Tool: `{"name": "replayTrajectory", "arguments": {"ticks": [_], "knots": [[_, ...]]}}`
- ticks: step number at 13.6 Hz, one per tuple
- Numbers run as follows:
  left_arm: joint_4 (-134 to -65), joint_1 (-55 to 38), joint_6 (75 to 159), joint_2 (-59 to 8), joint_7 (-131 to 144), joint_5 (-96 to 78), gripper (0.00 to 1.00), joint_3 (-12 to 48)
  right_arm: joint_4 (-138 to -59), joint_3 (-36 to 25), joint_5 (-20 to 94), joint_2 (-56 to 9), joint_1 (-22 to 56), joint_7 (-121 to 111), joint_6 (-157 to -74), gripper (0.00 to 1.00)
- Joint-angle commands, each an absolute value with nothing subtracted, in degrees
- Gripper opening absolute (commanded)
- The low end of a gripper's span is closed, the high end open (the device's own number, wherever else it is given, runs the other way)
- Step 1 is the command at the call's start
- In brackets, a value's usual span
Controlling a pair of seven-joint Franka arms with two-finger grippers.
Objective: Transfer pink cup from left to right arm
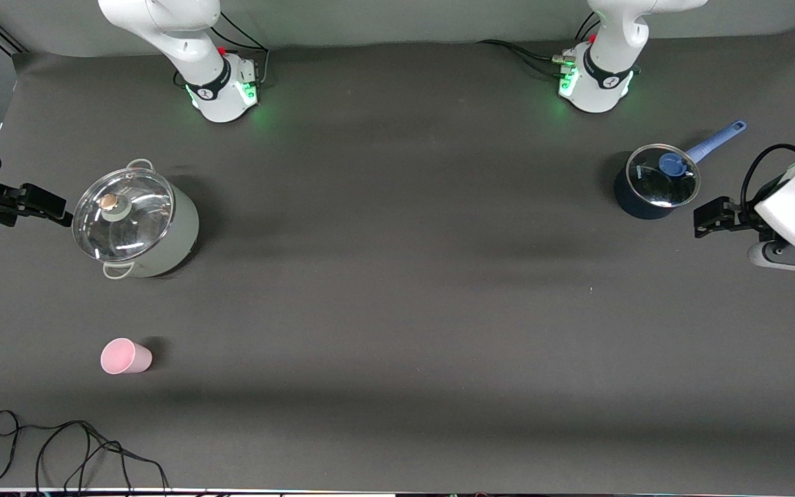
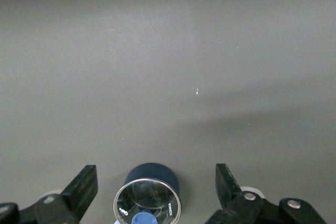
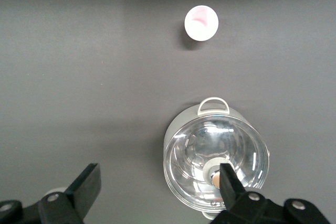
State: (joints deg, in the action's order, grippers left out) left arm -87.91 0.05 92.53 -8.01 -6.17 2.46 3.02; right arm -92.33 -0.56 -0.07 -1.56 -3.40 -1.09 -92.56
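While no label reads, pink cup point(image 1: 125, 357) stands upright.

Left gripper point(image 2: 156, 184): two black fingers point(image 2: 84, 187) spread wide apart, nothing held between them.
Saucepan point(image 2: 152, 174): small, dark blue, standing on the table below the gap between the fingers, nearer to one finger than the other and touching neither.
Lid point(image 2: 147, 203): clear glass with a metal rim, seated on the saucepan.
Knob point(image 2: 142, 219): blue, on the lid, partly cut off at the picture's edge.
Table point(image 2: 168, 66): dark grey, matte, stretching out ahead of the gripper.
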Motion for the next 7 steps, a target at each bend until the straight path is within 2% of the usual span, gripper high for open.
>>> {"name": "replayTrajectory", "arguments": {"ticks": [1, 7], "knots": [[-85.69, 0.0, 90.88, -9.49, -6.33, 1.93, 1.0, 2.9, -93.87, -0.88, -0.35, 0.18, -2.9, -1.93, -92.46, 1.0], [-86.31, 0.09, 90.88, -9.4, -6.42, 1.93, 1.0, 2.9, -93.69, -0.88, -0.26, 0.09, -2.9, -1.85, -92.46, 1.0]]}}
